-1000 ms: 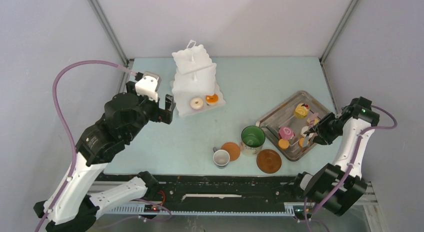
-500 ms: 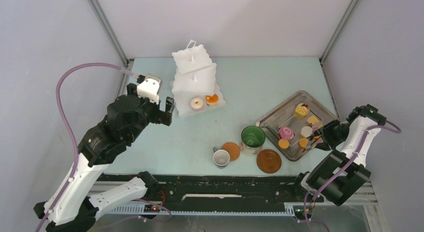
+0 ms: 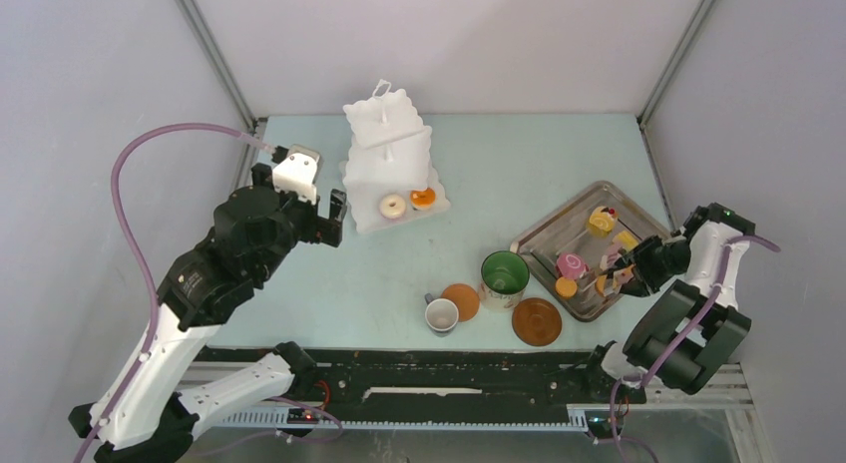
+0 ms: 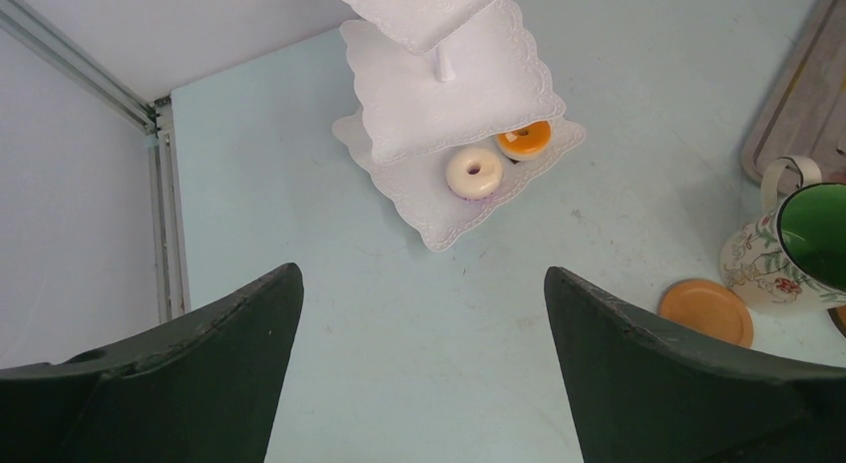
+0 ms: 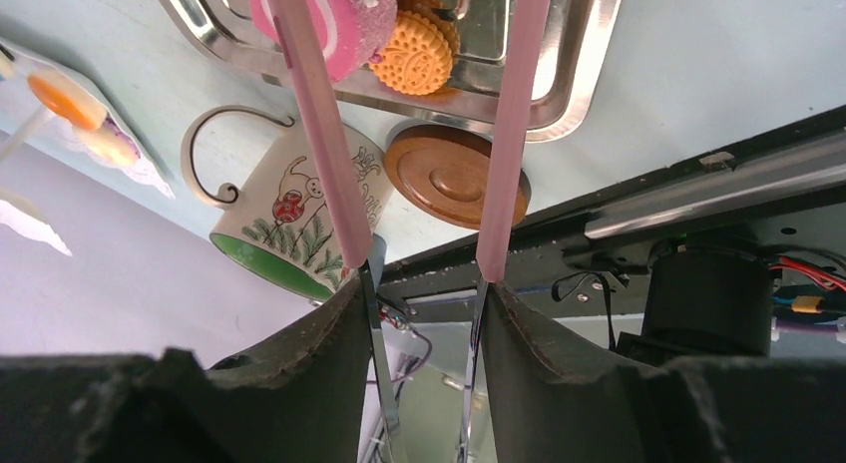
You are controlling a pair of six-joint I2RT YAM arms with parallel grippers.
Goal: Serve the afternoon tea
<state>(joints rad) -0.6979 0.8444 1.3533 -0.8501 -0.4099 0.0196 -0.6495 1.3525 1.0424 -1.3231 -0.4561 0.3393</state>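
Right end effector [image 5: 424, 313] clamped on tongs [image 5: 317, 134], whose tips appear to be beside the pink cake [image 5: 344, 24] in the tray [image 5: 574, 54]. Recommend squeezing squarely and lifting level toward the stand [image 3: 384, 144]. Left end effector [image 4: 421, 283] spread wide, holding nothing.

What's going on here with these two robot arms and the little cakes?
The right hand grips pink tongs and holds them over the metal tray of toy pastries, close to the pink roll cake; whether they have caught anything is not visible. The left hand hovers open near the three-tier stand, whose bottom tier carries a white doughnut and an orange pastry. The green-lined mug, white cup and brown saucer sit on the table, nothing touching them.
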